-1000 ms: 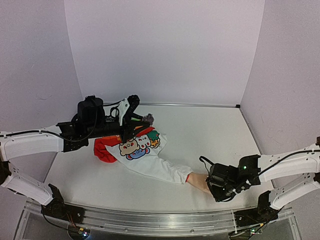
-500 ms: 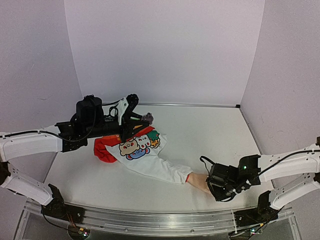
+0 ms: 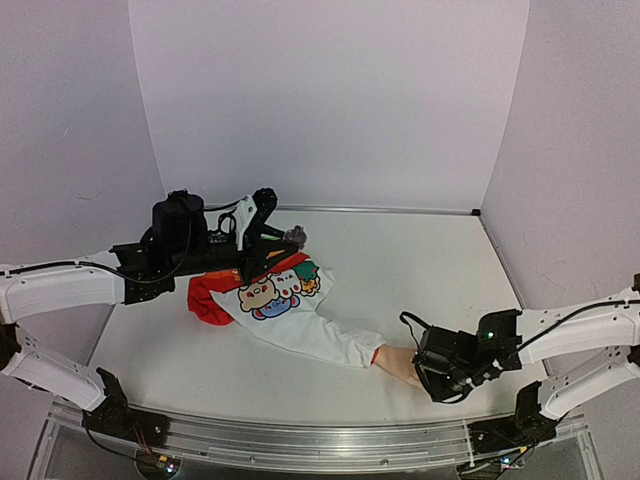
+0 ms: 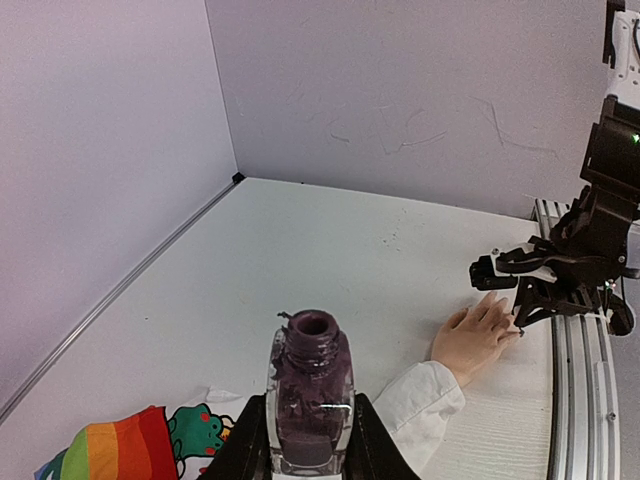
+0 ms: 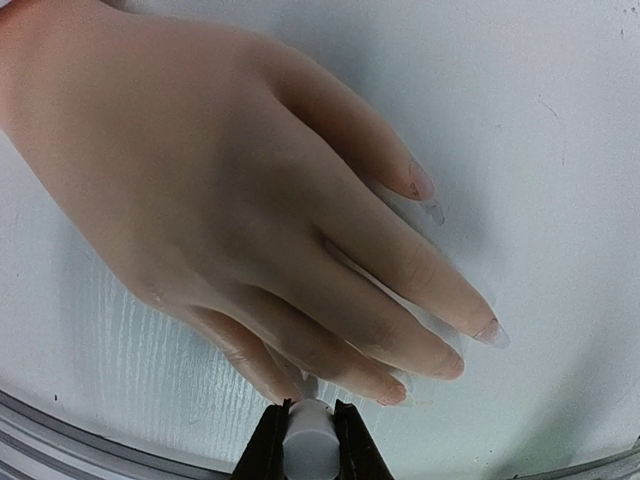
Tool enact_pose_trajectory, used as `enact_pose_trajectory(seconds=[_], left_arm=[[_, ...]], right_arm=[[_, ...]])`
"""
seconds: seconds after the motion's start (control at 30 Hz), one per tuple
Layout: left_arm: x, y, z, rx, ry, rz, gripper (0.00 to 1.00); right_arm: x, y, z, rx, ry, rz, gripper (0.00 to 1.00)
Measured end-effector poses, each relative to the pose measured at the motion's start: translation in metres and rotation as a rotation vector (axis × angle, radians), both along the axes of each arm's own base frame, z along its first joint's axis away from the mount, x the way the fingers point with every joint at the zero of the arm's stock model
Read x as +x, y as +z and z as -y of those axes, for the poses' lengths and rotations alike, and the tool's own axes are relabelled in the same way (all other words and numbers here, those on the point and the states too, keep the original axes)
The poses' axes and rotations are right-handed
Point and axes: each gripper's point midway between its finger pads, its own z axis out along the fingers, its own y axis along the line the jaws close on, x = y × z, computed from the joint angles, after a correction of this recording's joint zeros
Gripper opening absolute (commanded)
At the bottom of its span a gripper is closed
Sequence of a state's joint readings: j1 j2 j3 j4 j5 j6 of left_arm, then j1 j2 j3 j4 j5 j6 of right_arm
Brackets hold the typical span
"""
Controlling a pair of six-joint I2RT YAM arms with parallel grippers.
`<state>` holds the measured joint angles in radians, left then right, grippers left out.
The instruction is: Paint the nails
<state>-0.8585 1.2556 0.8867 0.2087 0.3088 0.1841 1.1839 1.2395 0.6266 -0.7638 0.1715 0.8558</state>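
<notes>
The pale mannequin hand [image 3: 397, 361] lies palm down at the front right, its wrist in a white sleeve. In the right wrist view the hand [image 5: 230, 190] fills the frame; its nails [image 5: 421, 183] look pale and glossy, and none looks dark here. My right gripper [image 5: 308, 442] is shut on a white brush cap [image 5: 308, 450], held right at the tips of the lower fingers; the brush itself is hidden. My left gripper [image 4: 310, 445] is shut on an open bottle of dark purple polish [image 4: 310, 395], held upright at the back left [image 3: 294, 236].
A white child's shirt [image 3: 285, 305] with cartoon prints and red and rainbow parts lies across the table middle, its sleeve covering the mannequin's arm. The metal rail [image 3: 300, 445] runs along the near edge, close to the hand. Walls enclose the back and sides.
My left gripper with the bottle has risen slightly. My right gripper stays over the fingertips with hardly any movement.
</notes>
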Motion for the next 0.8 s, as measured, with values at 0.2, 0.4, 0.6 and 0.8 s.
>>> enact_pose_trajectory(seconds=[0.2, 0.4, 0.6, 0.8], left_arm=[[-0.0001, 0.0002, -0.0001, 0.0, 0.0, 0.0, 0.0], [-0.0009, 0.0033, -0.0013, -0.006, 0.001, 0.005, 0.0], [-0.001, 0.0063, -0.0029, -0.011, 0.007, 0.011, 0.0], [-0.0008, 0.0059, -0.003, -0.01, 0.008, 0.011, 0.0]], right_arm=[[0.0012, 0.0041, -0.0032, 0.023, 0.01, 0.011, 0.0], [0.0012, 0.0042, -0.0046, 0.028, 0.016, 0.01, 0.0], [0.0011, 0.0042, -0.0053, 0.03, 0.022, 0.009, 0.0], [0.0008, 0.0043, -0.0055, 0.029, 0.029, 0.008, 0.0]])
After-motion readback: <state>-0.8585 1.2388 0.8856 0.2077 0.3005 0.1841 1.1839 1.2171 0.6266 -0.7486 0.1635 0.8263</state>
